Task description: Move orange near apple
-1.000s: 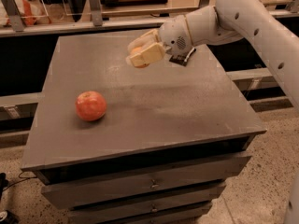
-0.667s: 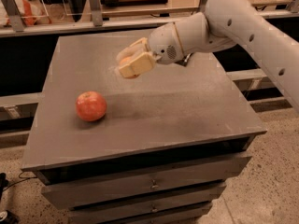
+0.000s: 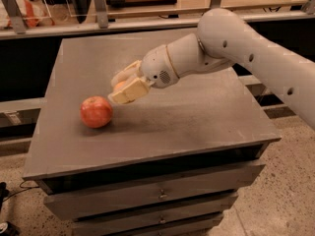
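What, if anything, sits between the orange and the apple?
Nothing visible. The gripper holds the orange between its fingers, just up and to the right of the apple in the camera view. Only bare tabletop lies between them.

Grey table (image 3: 197, 127) with drawers below. Resting directly on its left part, the apple (image 3: 96, 111). Just above the top, close right of the apple, the claw (image 3: 114, 90), clasping the orange (image 3: 119, 85).
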Available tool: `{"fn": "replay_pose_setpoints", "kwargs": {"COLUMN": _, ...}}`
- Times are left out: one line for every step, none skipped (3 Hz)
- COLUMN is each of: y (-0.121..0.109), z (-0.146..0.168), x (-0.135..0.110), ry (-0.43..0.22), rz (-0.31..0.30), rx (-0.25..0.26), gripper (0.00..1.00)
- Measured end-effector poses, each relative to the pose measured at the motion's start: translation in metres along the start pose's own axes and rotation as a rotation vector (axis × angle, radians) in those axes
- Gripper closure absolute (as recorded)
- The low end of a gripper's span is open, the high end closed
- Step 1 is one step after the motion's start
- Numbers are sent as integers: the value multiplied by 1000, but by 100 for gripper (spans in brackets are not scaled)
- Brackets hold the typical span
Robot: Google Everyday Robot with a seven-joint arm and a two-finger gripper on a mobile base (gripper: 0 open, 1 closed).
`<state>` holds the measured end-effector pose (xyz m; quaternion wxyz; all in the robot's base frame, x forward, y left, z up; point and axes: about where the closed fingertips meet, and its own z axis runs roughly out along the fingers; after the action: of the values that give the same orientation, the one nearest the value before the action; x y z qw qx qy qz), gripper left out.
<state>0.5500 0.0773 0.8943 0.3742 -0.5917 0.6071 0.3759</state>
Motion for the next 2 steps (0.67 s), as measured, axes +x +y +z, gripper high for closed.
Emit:
{"fn": "replay_pose_setpoints", "kwargs": {"y": -8, "z": 9, "x": 16, "ry": 26, "rz": -4, "rx": 40, "gripper": 100}}
{"fn": "replay_pose_setpoints", "kwargs": {"y": -14, "z": 11, "x": 28, "ry": 34, "rz": 3, "rx": 63, "gripper": 100}}
